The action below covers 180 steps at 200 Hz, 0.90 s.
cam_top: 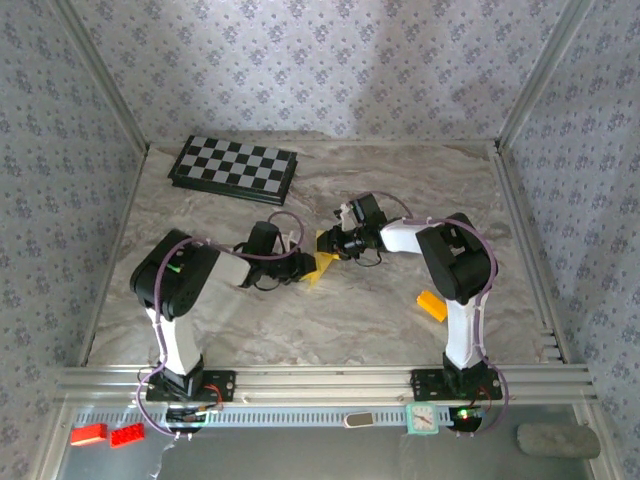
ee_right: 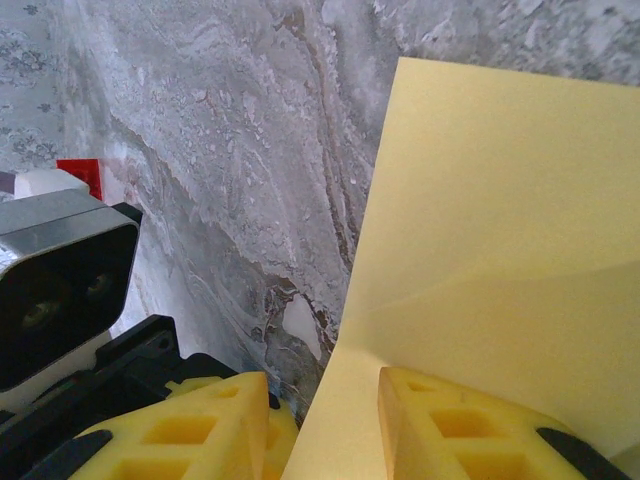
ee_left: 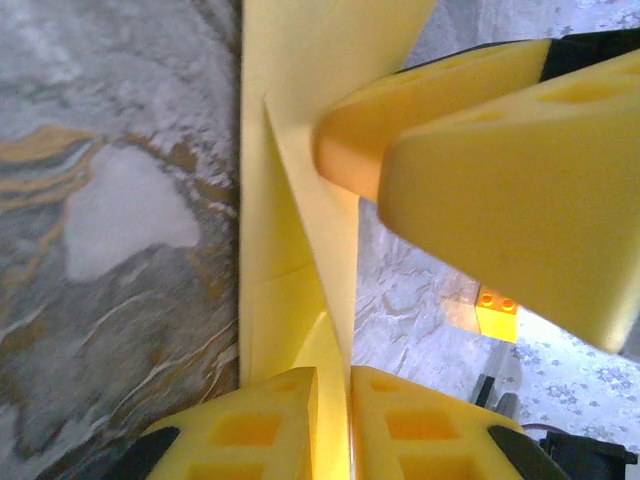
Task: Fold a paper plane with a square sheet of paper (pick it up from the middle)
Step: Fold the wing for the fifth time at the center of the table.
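**Sheet** (cam_top: 322, 266), 1: yellow and creased, at the centre of the top view, between the two grippers. They cover most of its outline there. Both wrist views cut it off at the frame edges. Whether its lower edge touches the table (cam_top: 300, 330) cannot be told.

**Left gripper** (ee_left: 333, 372), 1: fingers closed to a thin slit, pinching a fold of the sheet.

**Right gripper** (ee_right: 322, 375), 1: fingers part-way apart. The sheet's edge stands between them against the right-hand finger, and a strip of table shows beside the other. No firm grip can be made out.

**Block** (cam_top: 432, 304), 1: orange, right of centre on the table, well apart from the sheet.

**Checkerboard** (cam_top: 233, 168), 1: lying flat, upper left of the table.

**Bricks** (cam_top: 127, 435), 2: red, lower left of the top view, below the arm bases.
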Tool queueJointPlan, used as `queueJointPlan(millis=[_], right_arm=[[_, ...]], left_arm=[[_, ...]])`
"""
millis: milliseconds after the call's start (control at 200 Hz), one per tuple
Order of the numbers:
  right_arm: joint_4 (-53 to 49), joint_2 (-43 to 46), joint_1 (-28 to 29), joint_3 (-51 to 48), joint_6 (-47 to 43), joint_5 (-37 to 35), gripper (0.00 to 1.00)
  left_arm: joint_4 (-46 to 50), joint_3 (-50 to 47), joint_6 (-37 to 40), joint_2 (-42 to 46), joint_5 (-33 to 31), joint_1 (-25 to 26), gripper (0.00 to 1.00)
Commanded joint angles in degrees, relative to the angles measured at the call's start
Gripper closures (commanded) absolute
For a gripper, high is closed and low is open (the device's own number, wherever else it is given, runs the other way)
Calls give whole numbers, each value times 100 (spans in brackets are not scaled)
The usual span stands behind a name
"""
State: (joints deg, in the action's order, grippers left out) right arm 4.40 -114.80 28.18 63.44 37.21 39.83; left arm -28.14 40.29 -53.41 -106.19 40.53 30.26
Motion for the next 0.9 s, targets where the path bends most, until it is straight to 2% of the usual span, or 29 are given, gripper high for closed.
queueJointPlan(millis=[0,320,505,625,895], right_arm=[[-354,-165,29,90,-75,-227,64],[-460,-147,46,99,-73,-294,65],[-679,-130,64,151,-71,-431,65],[-798,-104,82,178,-68,-484,66],[-859,-130,109,195,-73,-529,68]], left_arm=[[1052,-238,162,87,-329,-103,83],[1406,-59,145,528,-409,-74,81],[2623,289,548,1327,-1239,33,72],[2772,391,539,1584,-1381,174,71],[2628,850,469,1191,-1162,574,76]])
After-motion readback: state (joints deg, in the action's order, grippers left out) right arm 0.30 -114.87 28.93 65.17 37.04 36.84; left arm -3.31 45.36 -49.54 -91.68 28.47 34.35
